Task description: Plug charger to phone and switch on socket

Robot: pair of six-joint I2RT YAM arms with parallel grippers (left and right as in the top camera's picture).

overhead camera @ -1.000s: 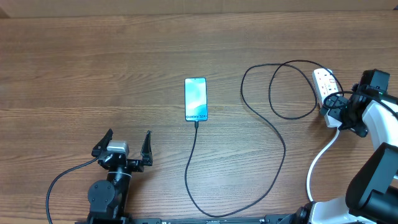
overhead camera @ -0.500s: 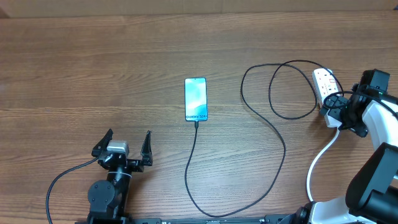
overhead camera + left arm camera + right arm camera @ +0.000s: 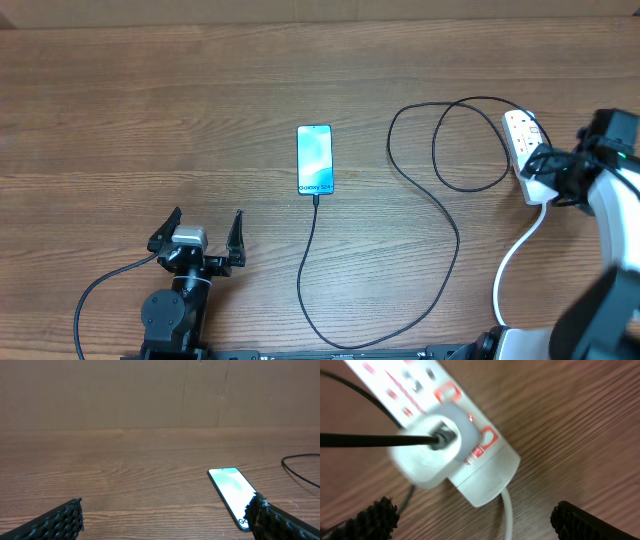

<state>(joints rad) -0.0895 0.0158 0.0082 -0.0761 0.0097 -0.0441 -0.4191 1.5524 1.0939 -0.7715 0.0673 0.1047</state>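
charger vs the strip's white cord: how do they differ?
The charger is thin and black; the cord is thick and white. The charger loops in wide curves and reaches the bottom edge of the phone; the cord makes one gentle bend. Both start at the socket.

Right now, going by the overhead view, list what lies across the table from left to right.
left gripper → phone → charger, its wide loops → socket
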